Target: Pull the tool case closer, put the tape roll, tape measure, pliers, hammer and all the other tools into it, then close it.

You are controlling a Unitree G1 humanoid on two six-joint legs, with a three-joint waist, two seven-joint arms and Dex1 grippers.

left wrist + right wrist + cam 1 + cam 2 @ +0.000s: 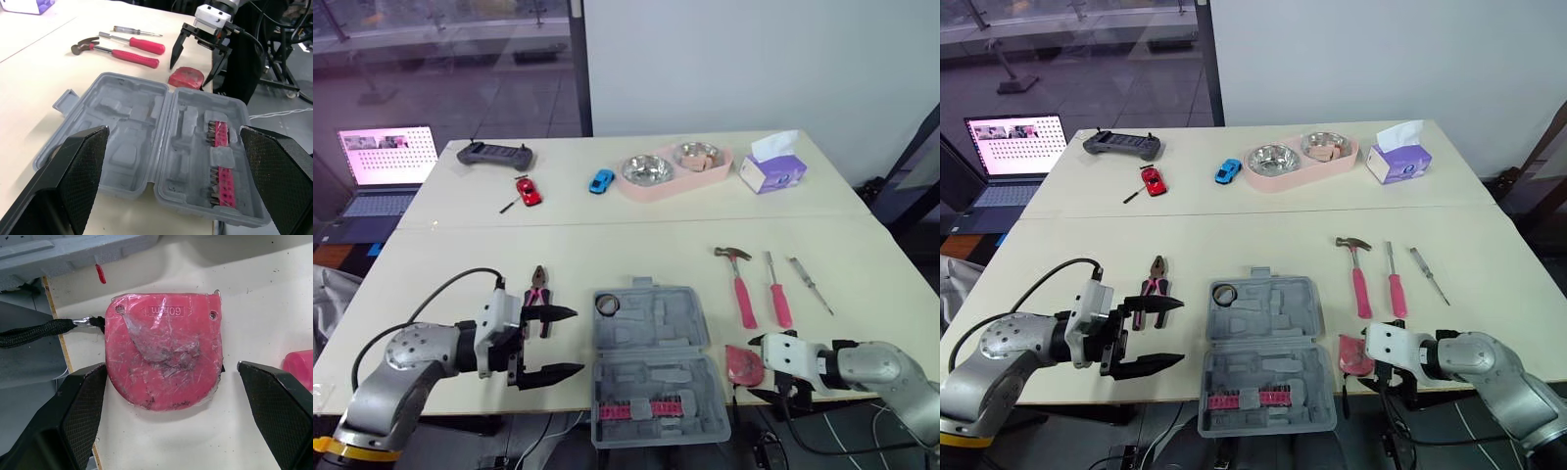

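Observation:
The grey tool case lies open at the table's front edge, with pink bits in its near half. A black tape roll rests at its far left corner. My left gripper is open, left of the case, and the pliers lie just beyond it. Right of the case my right gripper is open, its fingers on either side of the pink tape measure without touching it. Farther back lie the pink-handled hammer, a pink screwdriver and a thin screwdriver.
The far table holds a pink tray with two metal bowls, a tissue box, a blue toy car, a red toy car and a grey controller. A laptop stands at the far left. The case's near end overhangs the table edge.

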